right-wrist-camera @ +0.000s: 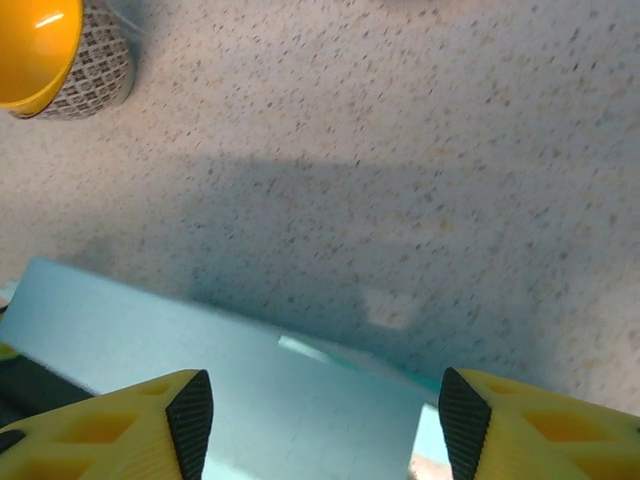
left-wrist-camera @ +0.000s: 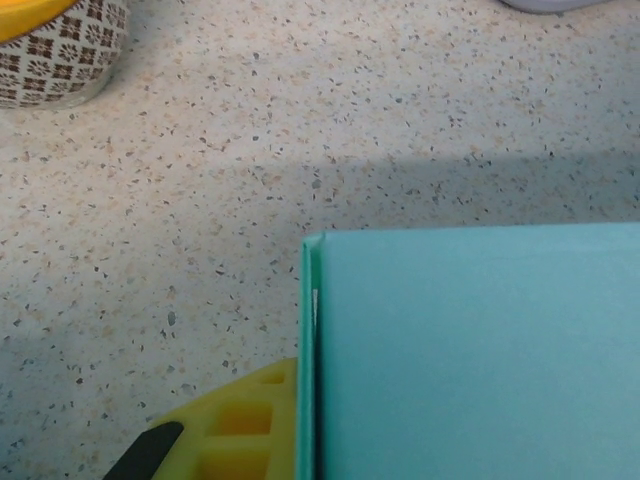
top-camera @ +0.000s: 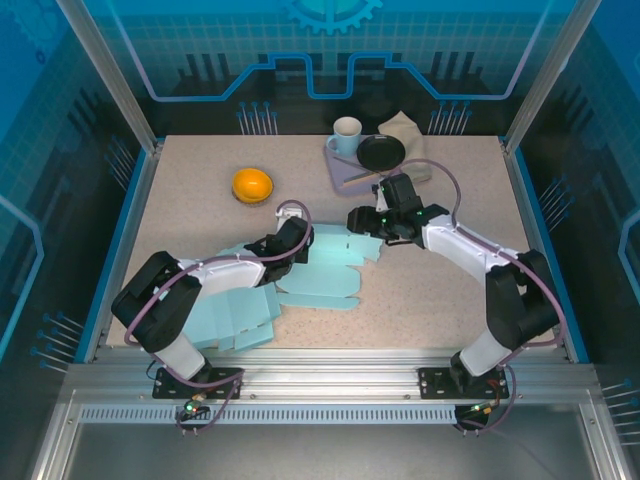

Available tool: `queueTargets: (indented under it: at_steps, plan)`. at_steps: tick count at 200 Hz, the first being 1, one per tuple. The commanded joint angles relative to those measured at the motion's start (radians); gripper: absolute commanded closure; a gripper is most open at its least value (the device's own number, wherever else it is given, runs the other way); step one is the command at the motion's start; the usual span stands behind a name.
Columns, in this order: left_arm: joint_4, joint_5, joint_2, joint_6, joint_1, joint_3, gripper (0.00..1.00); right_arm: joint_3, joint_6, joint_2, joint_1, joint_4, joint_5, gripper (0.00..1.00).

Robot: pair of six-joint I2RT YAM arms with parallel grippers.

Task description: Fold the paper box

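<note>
While pinching paper box edge (lying mid counter, btwn arms) w/ closed left end effector, hold steady; lower open right end effector, hovering over far panel, & fold along crease slowly, no tearing.

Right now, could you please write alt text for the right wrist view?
The right tool hangs open over the blue paper box on a speckled table. A patterned yellow bowl sits top left.
</note>
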Motion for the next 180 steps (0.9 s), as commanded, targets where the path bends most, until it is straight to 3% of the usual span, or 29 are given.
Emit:
queueTargets:
  at_steps: [1,38,82,112,140,180]
  plan:
    - [0.098,0.112,-0.021,0.002,-0.011,-0.013,0.92,0.035,-0.143,0.086,-0.034,-0.116,0.061,0.36]
    - [0.038,0.044,-0.021,-0.035,-0.01,0.002,0.92,0.112,-0.144,0.009,-0.044,-0.226,0.108,0.36]
    - [-0.035,-0.031,0.007,-0.077,-0.011,0.048,0.92,0.134,-0.07,-0.207,0.03,-0.382,0.191,0.36]
    - [-0.051,-0.049,0.016,-0.093,-0.011,0.063,0.92,0.003,0.076,-0.281,0.086,-0.296,0.077,0.35]
    - [-0.056,-0.045,0.015,-0.106,-0.011,0.065,0.92,-0.117,0.214,-0.259,0.109,-0.133,-0.002,0.35]
    - [-0.061,-0.029,0.006,-0.105,-0.011,0.061,0.92,-0.137,0.236,-0.155,0.093,0.017,-0.026,0.35]
